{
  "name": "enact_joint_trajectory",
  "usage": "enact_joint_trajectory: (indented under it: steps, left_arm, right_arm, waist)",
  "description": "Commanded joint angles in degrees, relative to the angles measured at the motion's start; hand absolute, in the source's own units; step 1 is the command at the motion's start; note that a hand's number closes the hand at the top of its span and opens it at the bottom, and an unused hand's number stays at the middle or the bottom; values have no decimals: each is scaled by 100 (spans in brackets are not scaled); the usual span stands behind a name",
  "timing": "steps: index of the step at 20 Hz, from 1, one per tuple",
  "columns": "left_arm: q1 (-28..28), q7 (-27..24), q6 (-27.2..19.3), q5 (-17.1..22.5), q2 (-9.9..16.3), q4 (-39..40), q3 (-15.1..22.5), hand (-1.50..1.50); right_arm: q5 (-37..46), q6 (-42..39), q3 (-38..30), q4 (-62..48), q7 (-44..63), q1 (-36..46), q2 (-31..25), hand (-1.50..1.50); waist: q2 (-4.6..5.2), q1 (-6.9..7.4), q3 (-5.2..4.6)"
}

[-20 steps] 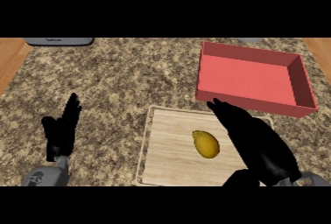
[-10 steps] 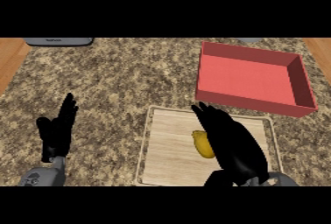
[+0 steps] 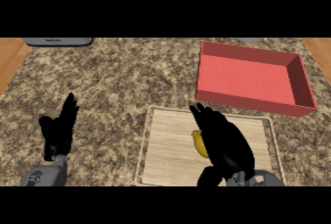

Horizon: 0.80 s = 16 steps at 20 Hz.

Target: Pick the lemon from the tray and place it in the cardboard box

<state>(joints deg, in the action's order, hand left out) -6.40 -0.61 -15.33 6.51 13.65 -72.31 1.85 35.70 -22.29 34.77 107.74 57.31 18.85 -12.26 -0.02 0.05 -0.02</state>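
My right robot hand [image 3: 223, 142] has slid left over the lemon [image 3: 199, 144], fingers straight, nothing grasped yet; the lemon lies on the tray [image 3: 169, 153], half hidden. The red box [image 3: 255, 78] waits beyond; closing comes next

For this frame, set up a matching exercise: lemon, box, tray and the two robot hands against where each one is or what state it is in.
Things:
1. lemon
2. box
3. tray
4. left robot hand
5. right robot hand

Places or states:
A. red, at the counter's far right
B. open, resting left of the tray
C. on the tray, partly hidden
D. wooden, in front of the box
E. open, over the lemon

Pairs: 1-C, 2-A, 3-D, 4-B, 5-E
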Motion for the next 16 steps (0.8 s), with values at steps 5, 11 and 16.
enact_joint_trajectory:
  steps: [5, 11, 16]
  left_arm:
    - [97, 470, 174, -8, 209, -499, -159, 0]
    - [135, -165, 248, -109, -110, -7, -184, 0]
    - [271, 286, 116, -264, -235, -526, -80, 0]
  right_arm:
    - [408, -223, -208, -439, -173, -314, -80, -150]
    - [590, -515, -504, -1004, -421, -7, 153, -150]
    - [1111, -203, -350, -1485, -581, -23, 638, -150]
  waist:
    - [-2, 7, 3]
    - [7, 4, 1]
    - [1, 25, 3]
